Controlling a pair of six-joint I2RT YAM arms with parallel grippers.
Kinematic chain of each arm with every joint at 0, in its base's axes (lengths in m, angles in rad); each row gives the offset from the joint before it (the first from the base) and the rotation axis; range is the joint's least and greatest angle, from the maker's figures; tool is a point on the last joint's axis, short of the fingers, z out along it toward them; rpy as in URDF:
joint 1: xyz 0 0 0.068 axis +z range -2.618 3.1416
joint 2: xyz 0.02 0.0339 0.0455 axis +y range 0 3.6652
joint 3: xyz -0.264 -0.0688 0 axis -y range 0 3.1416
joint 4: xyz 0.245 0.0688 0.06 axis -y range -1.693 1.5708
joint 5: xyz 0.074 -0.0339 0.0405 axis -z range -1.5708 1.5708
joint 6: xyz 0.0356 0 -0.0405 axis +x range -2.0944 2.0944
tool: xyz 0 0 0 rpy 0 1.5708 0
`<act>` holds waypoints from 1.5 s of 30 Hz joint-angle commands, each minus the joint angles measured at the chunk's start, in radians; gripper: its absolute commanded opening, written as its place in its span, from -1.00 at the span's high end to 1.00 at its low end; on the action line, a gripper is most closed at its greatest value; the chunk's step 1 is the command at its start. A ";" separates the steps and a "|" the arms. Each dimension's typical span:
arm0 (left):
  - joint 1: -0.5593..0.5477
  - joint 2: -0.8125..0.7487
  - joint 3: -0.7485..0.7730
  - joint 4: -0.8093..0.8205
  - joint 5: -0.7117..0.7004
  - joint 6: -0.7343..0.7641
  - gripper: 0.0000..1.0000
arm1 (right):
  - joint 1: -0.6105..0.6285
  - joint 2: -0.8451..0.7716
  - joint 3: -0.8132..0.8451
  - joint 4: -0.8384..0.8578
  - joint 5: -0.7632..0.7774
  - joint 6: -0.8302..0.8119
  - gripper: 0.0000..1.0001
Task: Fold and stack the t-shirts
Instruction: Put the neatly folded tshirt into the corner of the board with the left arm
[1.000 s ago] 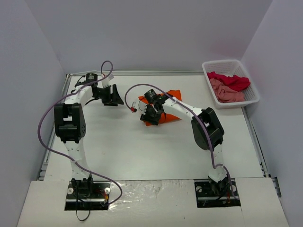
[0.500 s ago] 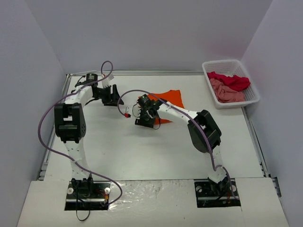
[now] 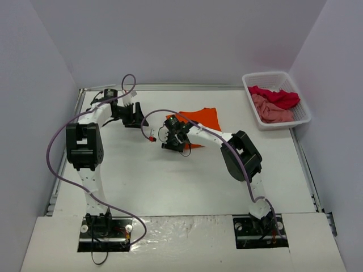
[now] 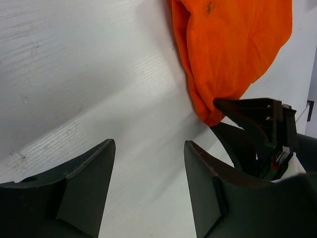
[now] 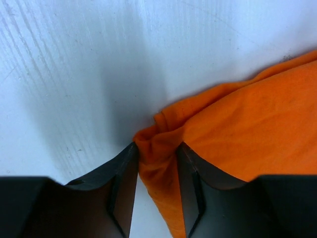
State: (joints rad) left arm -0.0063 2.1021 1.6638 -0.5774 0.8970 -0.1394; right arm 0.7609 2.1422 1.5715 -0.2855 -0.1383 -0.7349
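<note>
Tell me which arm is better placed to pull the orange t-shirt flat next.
Right. The right gripper pinches an edge fold of the orange t-shirt; the left gripper hangs open over the table beside it, gripping nothing.

A t-shirt point(image 3: 203, 118) lies mid-table point(image 3: 170, 181), the right gripper point(image 3: 171, 143) at its left edge, the left gripper point(image 3: 133, 118) farther left, and two more shirts point(image 3: 275, 105) in the basket point(image 3: 266, 75) at the far right.

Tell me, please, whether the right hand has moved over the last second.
Yes. The right hand, pinching the orange t-shirt, has shifted left, away from the white basket.
</note>
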 commanded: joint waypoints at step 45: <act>-0.127 0.033 -0.285 0.752 0.138 -0.848 -0.12 | 0.021 -0.028 0.220 -0.116 0.057 0.080 1.00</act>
State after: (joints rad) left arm -0.1284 2.2017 1.3846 0.1329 1.0485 -0.9466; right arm 0.7734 2.1071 1.7535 -0.3725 -0.1024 -0.6609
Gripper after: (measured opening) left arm 0.562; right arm 0.040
